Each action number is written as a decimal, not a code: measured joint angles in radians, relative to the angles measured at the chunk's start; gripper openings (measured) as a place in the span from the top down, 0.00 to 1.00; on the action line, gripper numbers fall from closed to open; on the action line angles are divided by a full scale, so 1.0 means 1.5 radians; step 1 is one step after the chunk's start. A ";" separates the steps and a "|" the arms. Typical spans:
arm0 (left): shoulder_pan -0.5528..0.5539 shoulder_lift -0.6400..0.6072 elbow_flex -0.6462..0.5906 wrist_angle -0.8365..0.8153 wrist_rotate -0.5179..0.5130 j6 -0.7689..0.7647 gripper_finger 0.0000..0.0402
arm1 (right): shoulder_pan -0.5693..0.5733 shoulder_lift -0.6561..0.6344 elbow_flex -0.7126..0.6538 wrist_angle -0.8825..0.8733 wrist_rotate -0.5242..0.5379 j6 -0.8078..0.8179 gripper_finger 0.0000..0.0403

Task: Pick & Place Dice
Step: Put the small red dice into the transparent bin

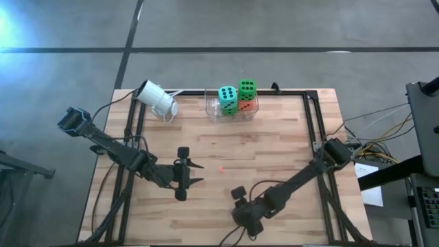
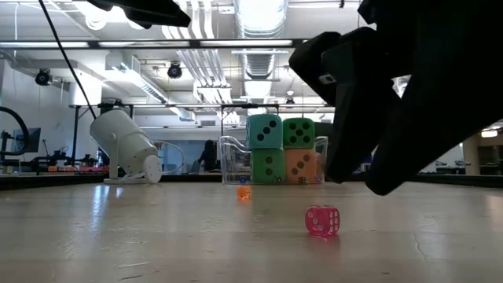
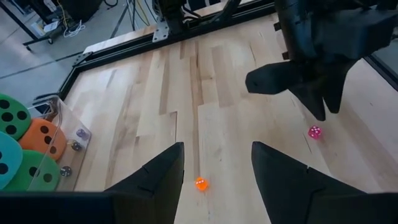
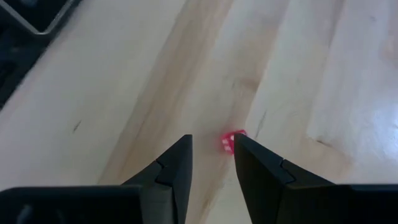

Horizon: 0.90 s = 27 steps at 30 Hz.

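Note:
A tiny pink die (image 4: 232, 141) lies on the wooden table just past my right gripper's (image 4: 213, 138) fingertips. That gripper is open with a narrow gap and hovers above the die (image 2: 322, 221) near the table's near edge. A tiny orange die (image 3: 201, 183) lies on the table just past the fingertips of my open left gripper (image 3: 217, 146), left of centre (image 1: 197, 173). In a clear box (image 1: 214, 115) at the far edge the big soft dice are stacked: teal (image 1: 228, 99) and green (image 1: 247, 89) on top, orange-red (image 2: 301, 166) and green (image 2: 267, 166) below.
A white cup (image 1: 156, 99) lies on its side at the far left of the table. A few tiny dice (image 3: 76, 146) sit in the clear box beside the big ones. A black frame (image 1: 312, 116) runs along the table's edges. Bare wood lies between the two grippers.

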 joint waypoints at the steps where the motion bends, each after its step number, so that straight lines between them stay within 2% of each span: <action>1: 0.000 0.000 0.000 0.000 0.000 0.000 0.52 | -0.002 0.001 0.000 0.001 -0.010 -0.008 0.73; 11: 0.000 0.000 0.000 0.001 0.000 0.000 0.52 | -0.040 0.002 -0.005 0.009 -0.015 -0.071 0.74; 16: 0.000 0.000 0.000 0.001 0.000 0.000 0.52 | -0.049 0.003 -0.014 0.022 -0.080 -0.073 0.75; 27: 0.000 0.000 0.000 0.001 0.000 0.000 0.52 | -0.055 0.003 -0.041 0.076 -0.076 -0.103 0.75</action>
